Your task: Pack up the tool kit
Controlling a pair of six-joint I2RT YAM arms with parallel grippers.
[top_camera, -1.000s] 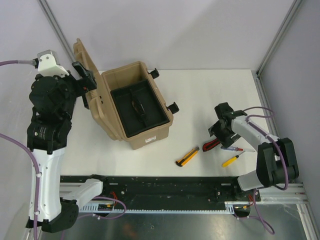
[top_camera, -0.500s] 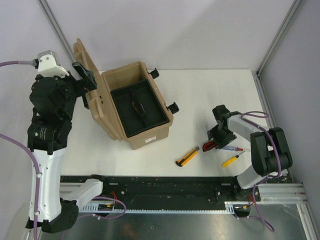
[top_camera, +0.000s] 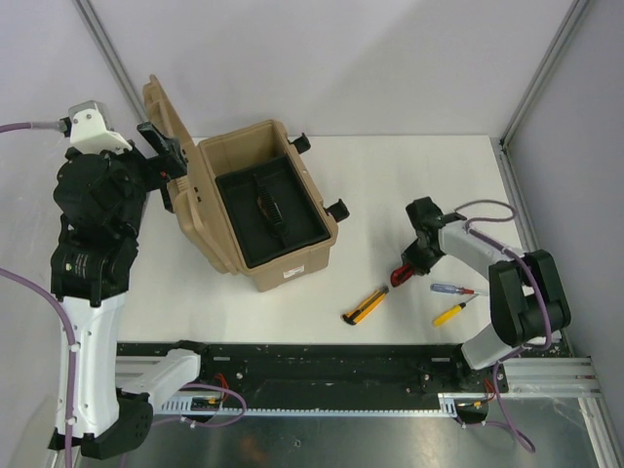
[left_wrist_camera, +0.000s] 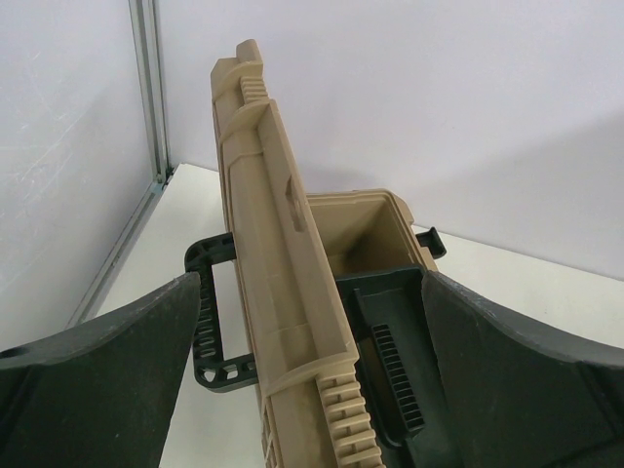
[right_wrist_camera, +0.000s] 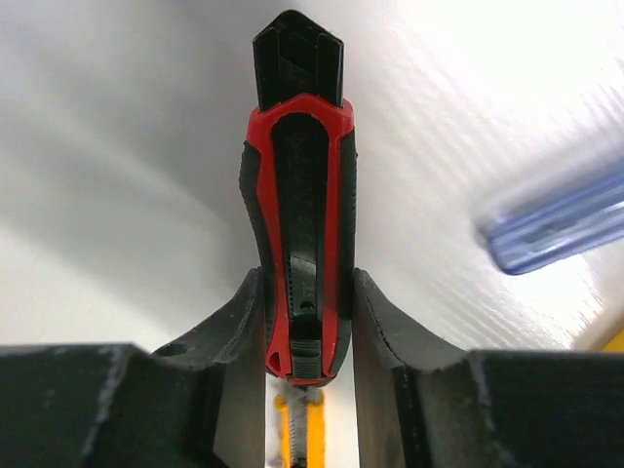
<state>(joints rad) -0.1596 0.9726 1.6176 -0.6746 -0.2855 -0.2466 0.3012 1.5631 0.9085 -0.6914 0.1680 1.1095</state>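
The right gripper [right_wrist_camera: 304,302] is clamped on the red knife [right_wrist_camera: 297,195], right of the box [top_camera: 297,265] (overhead shows just its red tip). The left wrist view shows the left gripper [left_wrist_camera: 310,281] spread wide astride the lid [left_wrist_camera: 283,292].

Tan tool box [top_camera: 292,270] with a ribbed tan lid [left_wrist_camera: 283,292] and black inner tray [top_camera: 302,229]. The black right end effector [right_wrist_camera: 302,283] grips a red-and-black cutter [right_wrist_camera: 298,195]. The white bench [top_camera: 409,175] bears a yellow-and-black knife [top_camera: 366,305], a yellow-handled screwdriver [top_camera: 448,313] and another screwdriver [top_camera: 450,290], seemingly translucent blue with red
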